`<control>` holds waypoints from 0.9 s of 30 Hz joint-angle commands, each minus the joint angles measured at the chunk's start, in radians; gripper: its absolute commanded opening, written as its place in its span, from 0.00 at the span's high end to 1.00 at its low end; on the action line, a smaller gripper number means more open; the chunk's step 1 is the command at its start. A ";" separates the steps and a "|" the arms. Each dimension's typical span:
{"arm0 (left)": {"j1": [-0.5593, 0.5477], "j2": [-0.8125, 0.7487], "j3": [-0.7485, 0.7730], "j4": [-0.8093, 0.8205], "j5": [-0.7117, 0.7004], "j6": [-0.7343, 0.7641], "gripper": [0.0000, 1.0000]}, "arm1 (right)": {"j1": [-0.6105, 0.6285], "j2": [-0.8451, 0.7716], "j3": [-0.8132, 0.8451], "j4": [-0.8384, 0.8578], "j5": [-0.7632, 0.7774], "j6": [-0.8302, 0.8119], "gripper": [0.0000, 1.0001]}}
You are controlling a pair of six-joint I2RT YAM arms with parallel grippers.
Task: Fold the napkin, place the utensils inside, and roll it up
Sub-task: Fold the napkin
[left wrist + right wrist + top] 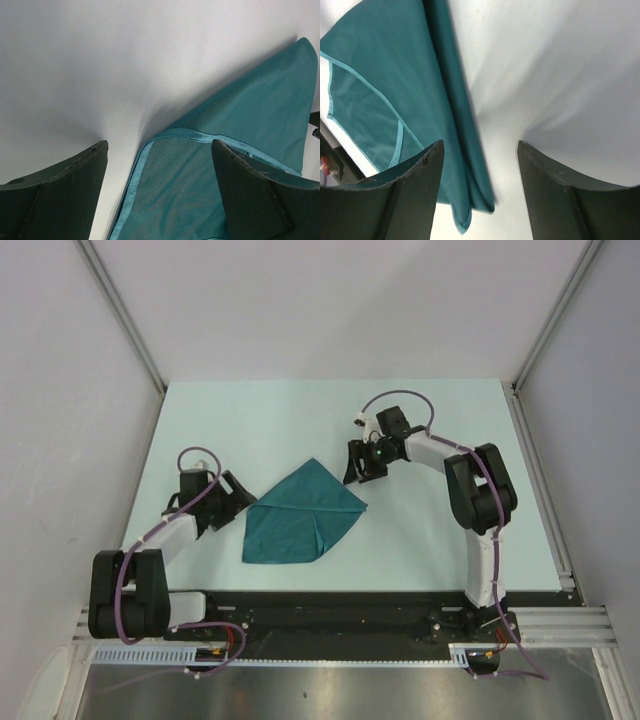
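Note:
The teal napkin (300,515) lies folded into an uneven five-sided shape in the middle of the table, with one point toward the back. My left gripper (238,496) is open at its left corner. In the left wrist view the napkin's (270,100) hemmed edge runs between the fingers of that gripper (160,145), and nothing is pinched. My right gripper (362,470) stands open just beyond the napkin's right corner. In the right wrist view a loose tip of the napkin (380,75) lies between that gripper's (480,145) fingers. The utensils are out of view.
The pale table (250,420) is closed in by white walls on three sides, with metal posts (125,315) at the back corners. A black rail (330,615) with both arm bases runs along the near edge.

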 commanded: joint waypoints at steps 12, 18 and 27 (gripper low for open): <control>0.010 -0.030 0.031 0.004 0.033 0.014 0.12 | 0.024 0.183 0.109 0.020 -0.193 0.010 0.44; 0.010 -0.047 0.026 -0.009 0.035 0.018 0.13 | 0.033 0.238 0.134 0.015 -0.176 0.036 0.58; 0.013 -0.051 0.037 -0.016 0.027 0.026 0.12 | 0.013 0.223 0.107 0.063 -0.187 0.123 1.00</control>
